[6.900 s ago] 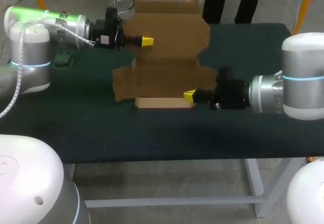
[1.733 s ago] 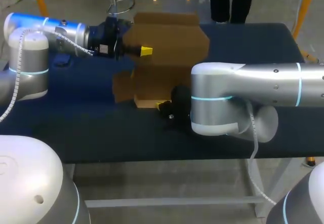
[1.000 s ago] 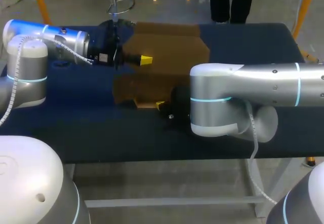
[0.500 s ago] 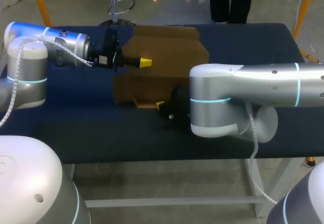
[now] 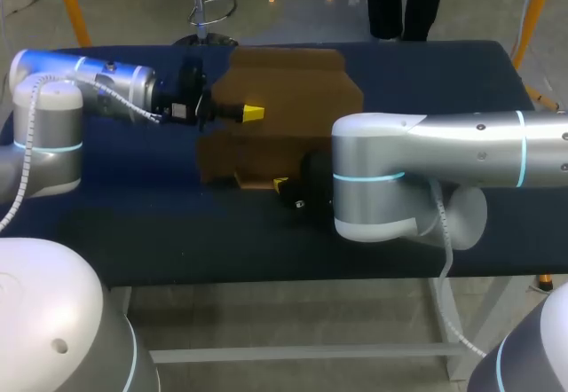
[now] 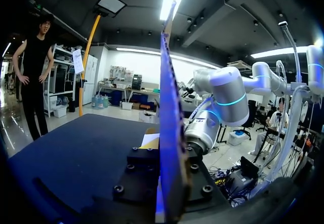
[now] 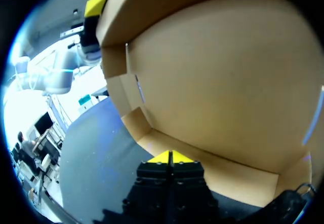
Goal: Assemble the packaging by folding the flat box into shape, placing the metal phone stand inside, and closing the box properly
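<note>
Head view: left gripper clamps the upright flap of the cardboard box, which stands mid-way along the table, nearer its far edge. The right gripper, tips together (holding nothing), rests at the box's front wall. The board looks light and stiff but probably creases easily, so it is best pinched near the fold lines.

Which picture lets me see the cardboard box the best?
The head view. It shows most of the brown box on the table, with its flaps. The left wrist view shows only one thin edge of it. The right wrist view is so close you see just its inside.
</note>
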`<state>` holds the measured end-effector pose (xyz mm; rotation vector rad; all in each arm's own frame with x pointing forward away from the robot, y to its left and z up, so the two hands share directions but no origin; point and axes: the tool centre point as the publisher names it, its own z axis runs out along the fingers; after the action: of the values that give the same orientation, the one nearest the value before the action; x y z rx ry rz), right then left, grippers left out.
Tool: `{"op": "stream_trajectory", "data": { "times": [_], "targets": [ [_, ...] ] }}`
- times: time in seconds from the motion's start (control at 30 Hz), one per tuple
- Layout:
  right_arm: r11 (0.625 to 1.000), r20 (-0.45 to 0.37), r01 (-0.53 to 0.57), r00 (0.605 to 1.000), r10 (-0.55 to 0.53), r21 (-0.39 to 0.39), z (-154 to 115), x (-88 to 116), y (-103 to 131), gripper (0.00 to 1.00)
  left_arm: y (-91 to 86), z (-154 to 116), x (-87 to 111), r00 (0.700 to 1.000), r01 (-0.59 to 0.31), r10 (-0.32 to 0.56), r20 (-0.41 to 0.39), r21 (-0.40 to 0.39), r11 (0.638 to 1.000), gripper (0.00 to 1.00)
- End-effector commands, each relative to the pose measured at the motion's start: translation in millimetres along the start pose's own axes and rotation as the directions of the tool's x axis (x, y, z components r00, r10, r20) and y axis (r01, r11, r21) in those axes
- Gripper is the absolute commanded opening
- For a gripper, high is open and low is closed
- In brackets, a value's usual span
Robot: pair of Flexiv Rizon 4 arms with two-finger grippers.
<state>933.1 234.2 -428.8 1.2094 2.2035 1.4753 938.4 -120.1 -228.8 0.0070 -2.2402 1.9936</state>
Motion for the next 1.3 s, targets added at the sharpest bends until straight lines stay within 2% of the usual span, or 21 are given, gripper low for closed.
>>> {"op": "stream_trajectory", "data": {
  "times": [0.03,1.3],
  "targets": [
    [1.000,0.007,0.001,1.000,-0.001,-0.001,4.4,1.3,-3.1,0.00,4.7,0.7,-0.3,1.000,-0.004,0.004,-0.008,0.004,1.000,0.00],
    [1.000,0.007,0.001,1.000,-0.001,-0.001,4.4,1.3,-3.1,0.00,2.4,2.0,8.1,1.000,-0.029,0.029,-0.008,-0.046,0.999,0.00]
  ]
}}
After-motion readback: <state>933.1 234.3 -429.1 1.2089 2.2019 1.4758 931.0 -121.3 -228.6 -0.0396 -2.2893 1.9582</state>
